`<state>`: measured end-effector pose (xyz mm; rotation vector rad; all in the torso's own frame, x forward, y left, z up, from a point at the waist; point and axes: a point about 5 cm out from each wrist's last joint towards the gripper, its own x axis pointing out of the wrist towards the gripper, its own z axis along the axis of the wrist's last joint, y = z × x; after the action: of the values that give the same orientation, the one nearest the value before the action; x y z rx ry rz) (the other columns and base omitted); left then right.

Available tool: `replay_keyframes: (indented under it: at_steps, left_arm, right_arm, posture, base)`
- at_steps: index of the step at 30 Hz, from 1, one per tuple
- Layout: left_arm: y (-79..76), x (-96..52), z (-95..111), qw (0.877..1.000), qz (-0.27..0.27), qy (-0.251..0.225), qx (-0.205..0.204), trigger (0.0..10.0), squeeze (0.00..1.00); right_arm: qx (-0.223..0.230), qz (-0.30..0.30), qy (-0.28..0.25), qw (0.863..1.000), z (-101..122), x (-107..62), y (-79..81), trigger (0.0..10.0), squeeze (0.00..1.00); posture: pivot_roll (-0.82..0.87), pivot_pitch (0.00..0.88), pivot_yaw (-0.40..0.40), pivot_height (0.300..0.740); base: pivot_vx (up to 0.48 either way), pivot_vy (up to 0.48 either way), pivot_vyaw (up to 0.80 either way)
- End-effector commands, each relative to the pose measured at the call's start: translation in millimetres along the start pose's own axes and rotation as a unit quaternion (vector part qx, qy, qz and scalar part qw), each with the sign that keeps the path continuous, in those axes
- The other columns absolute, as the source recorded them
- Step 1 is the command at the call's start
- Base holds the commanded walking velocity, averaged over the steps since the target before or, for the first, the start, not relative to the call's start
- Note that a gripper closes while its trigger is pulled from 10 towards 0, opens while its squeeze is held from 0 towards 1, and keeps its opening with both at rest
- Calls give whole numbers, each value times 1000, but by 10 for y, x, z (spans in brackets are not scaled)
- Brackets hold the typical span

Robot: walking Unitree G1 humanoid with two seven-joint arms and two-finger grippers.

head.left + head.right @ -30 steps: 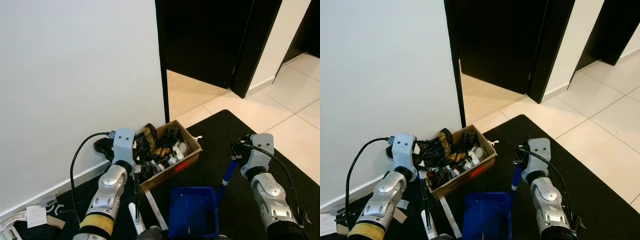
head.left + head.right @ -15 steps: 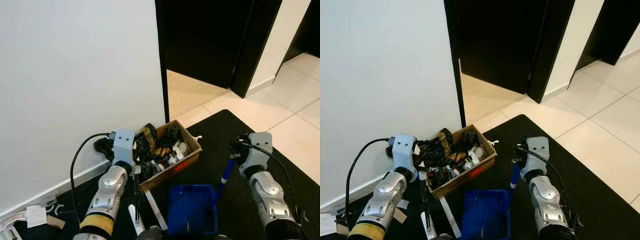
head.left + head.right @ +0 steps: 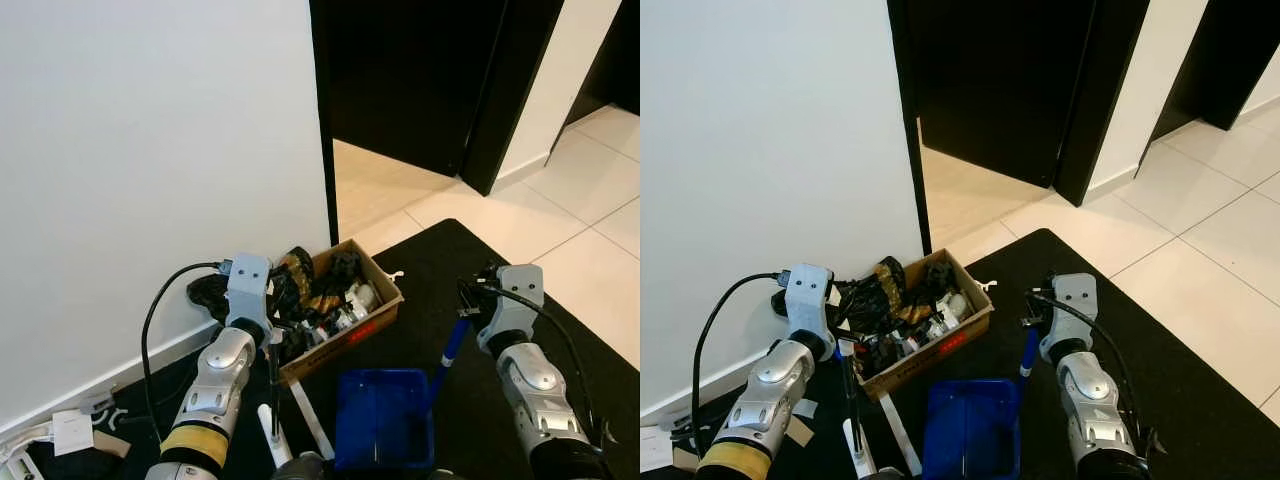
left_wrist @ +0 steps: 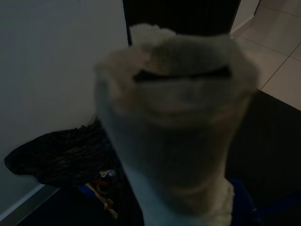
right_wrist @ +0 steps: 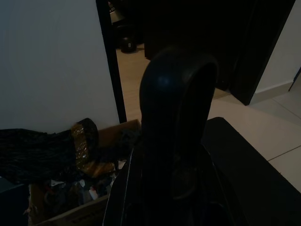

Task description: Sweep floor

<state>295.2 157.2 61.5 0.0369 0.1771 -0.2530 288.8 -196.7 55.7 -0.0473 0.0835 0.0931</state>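
— Where is the sweeping gear?

— The blue dustpan (image 3: 385, 432) sits on the black rug (image 3: 470, 270), low in the head views, between the two arms. Its blue handle (image 3: 452, 348) rises at a slant up to the right gripper (image 3: 466, 312), which looks closed around the handle's top end; in the right wrist view a dark rounded handle end (image 5: 176, 136) stands right in front of the lens.

— And the other arm?

— The left gripper (image 3: 270, 345) is over a thin dark broom pole (image 3: 273, 395) that runs down to a white piece (image 3: 270, 432) near the bottom edge. The left wrist view has a pale, blurred, tube-shaped end (image 4: 176, 117) close against the camera. I cannot tell how far those fingers are apart, nor whether they clasp the pole.

— What lies around them?

— Just behind the dustpan, a cardboard box (image 3: 345, 325) full of dark clutter and small items stands against the white wall (image 3: 150, 150). A black cable (image 3: 160, 310) loops off the left arm. Beyond the box a dark doorway (image 3: 400, 70) opens onto pale tiles (image 3: 560, 210). Scraps of paper (image 3: 70, 430) lie by the skirting on the left.
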Motion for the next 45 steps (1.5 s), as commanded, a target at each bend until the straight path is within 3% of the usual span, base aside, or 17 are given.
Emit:
replay_keyframes:
  at_steps: [1, 45]
  left_arm:
    - [40, -3, 45, 1000, 4, -10, 18, 10000, 0]
    - [32, -42, -22, 1000, 8, 1, 19, 10000, 0]
  right_arm:
    - [0, 4, -15, 1000, 47, 23, 24, 10000, 0]
    - [4, -3, -21, 1000, 48, 22, 58, 10000, 0]
  posture:
    - [87, 59, 55, 740]
    - [93, 58, 55, 740]
  base:
    - [0, 0, 0]
    - [0, 0, 0]
